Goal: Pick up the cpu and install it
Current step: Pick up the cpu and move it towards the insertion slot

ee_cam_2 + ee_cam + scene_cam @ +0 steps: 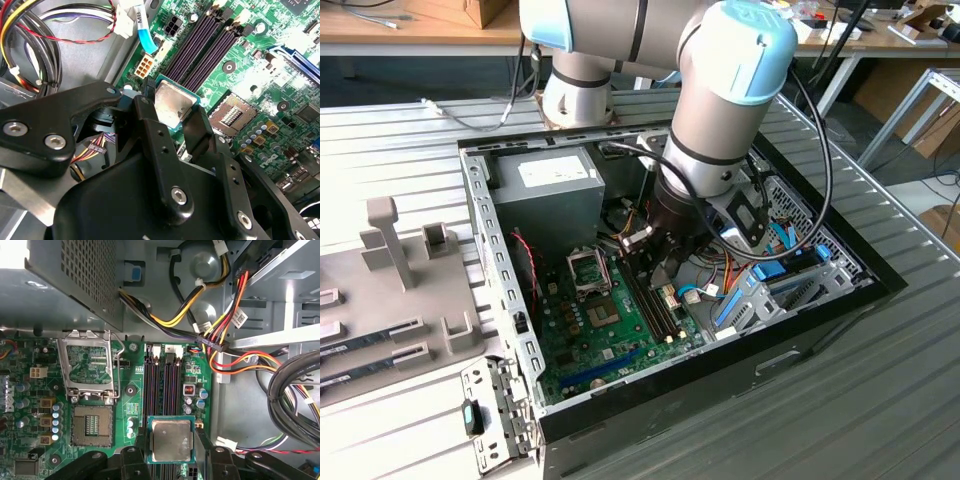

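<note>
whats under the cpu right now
The cpu is held between the fingers above the dark memory slots on the green motherboard, beside the open socket. The slot lengths directly beneath it are covered.

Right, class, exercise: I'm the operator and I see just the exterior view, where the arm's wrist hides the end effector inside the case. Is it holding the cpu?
Observer: Yes. In both wrist views the end effector grips the cpu by two opposite edges, with its metal top facing the camera.
Operator: Is it over the socket?
Observer: No. In the first wrist view it sits in front of the memory slots, to one side of the socket.
Operator: Is the socket open?
Observer: Yes. In the first wrist view its retention frame is swung open and the contact field is bare.
</note>
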Robot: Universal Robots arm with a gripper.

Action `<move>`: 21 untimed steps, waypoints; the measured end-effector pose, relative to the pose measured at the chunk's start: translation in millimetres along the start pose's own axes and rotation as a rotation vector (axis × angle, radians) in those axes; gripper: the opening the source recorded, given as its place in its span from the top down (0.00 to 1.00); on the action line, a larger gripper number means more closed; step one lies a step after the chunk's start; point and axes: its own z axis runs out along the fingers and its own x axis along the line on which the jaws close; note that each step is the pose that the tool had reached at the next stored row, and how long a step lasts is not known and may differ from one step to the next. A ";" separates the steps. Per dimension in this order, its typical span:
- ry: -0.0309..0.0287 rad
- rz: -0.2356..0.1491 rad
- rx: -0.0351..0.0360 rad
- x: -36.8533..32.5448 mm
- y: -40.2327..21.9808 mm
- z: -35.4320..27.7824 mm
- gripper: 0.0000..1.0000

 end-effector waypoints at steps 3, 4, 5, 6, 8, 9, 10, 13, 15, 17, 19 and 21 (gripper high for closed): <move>0.0000 0.000 -0.0001 0.0 0.0 1.8 0.53; 0.0000 0.000 0.0000 0.0 0.0 2.3 0.53; 0.0000 0.000 0.0000 0.0 0.1 3.0 0.53; 0.0000 0.000 0.0000 0.0 0.1 3.6 0.53; 0.0000 0.000 0.0000 0.0 0.1 4.8 0.53; 0.0000 0.000 0.0000 0.0 0.1 5.3 0.53; 0.0000 0.000 0.0000 0.0 0.1 5.9 0.53; 0.0000 0.000 -0.0001 0.0 0.1 7.3 0.53; 0.0000 0.000 -0.0001 0.1 0.1 8.2 0.53; 0.0000 0.000 0.0000 0.1 0.2 9.5 0.53; 0.0000 0.000 0.0000 0.1 0.2 10.7 0.53; 0.0001 0.000 0.0000 0.1 0.2 11.8 0.53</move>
